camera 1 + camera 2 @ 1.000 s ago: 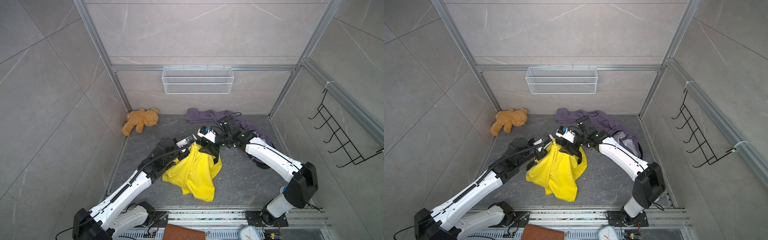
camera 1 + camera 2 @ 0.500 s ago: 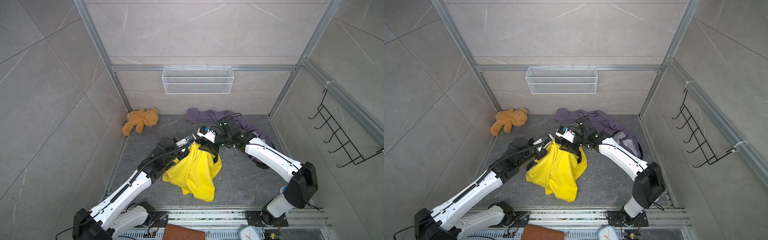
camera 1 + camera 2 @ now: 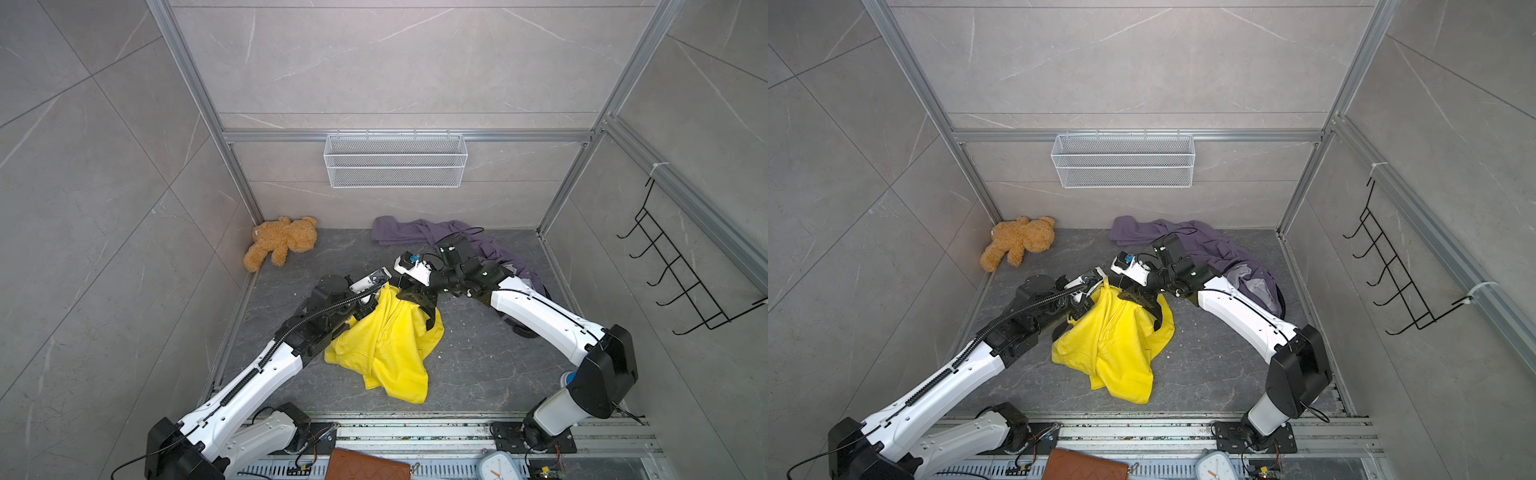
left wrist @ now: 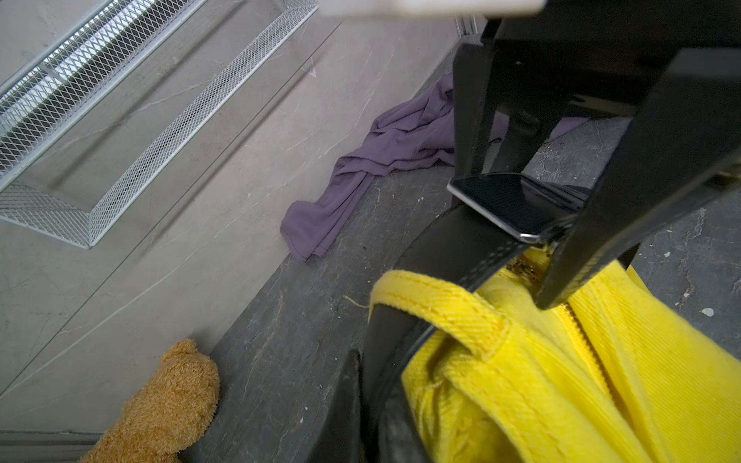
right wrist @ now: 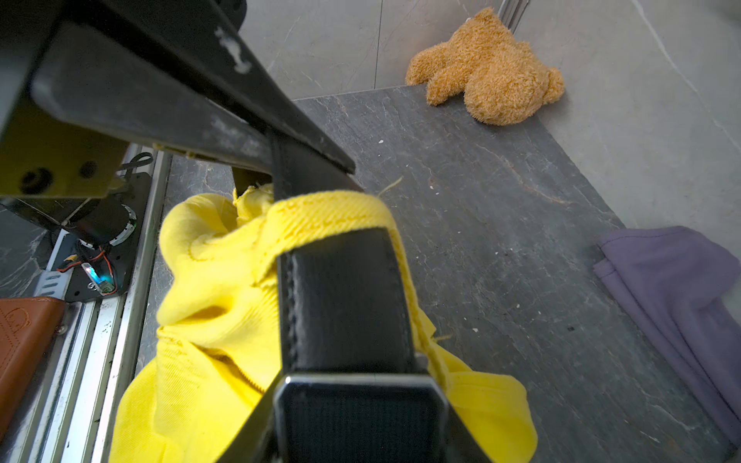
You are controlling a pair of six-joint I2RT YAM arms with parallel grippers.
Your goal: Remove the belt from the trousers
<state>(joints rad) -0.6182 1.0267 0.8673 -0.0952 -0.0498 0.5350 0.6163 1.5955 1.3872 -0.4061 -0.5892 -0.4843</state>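
A grey tiled enclosure with a dark stone floor [image 3: 478, 365] holds the scene, and the left arm [image 3: 266, 370] and right arm [image 3: 540, 320] reach in from the near rail to meet over its middle. A white wire basket [image 3: 395, 166] hangs on the back wall. In both top views the yellow trousers [image 3: 390, 349] hang from the two grippers by the belt, their legs crumpled on the floor below. A purple garment [image 3: 419, 232] lies along the back wall and right side, partly under the right arm. A brown teddy bear [image 3: 282, 241] lies in the back left corner, well apart from the trousers. On the near rail sit a brown quilted pouch [image 3: 365, 465] and a white clock [image 3: 498, 467]. The black belt [image 5: 345, 300] is threaded through a yellow belt loop [image 5: 328, 216] at the raised waistband, between the two grippers. The left gripper [image 3: 368, 308] has its jaws pressed together on the belt strap. The right gripper [image 5: 361, 397] has its jaws on either side of the buckle [image 5: 361, 425], each touching an edge and so pinching it.
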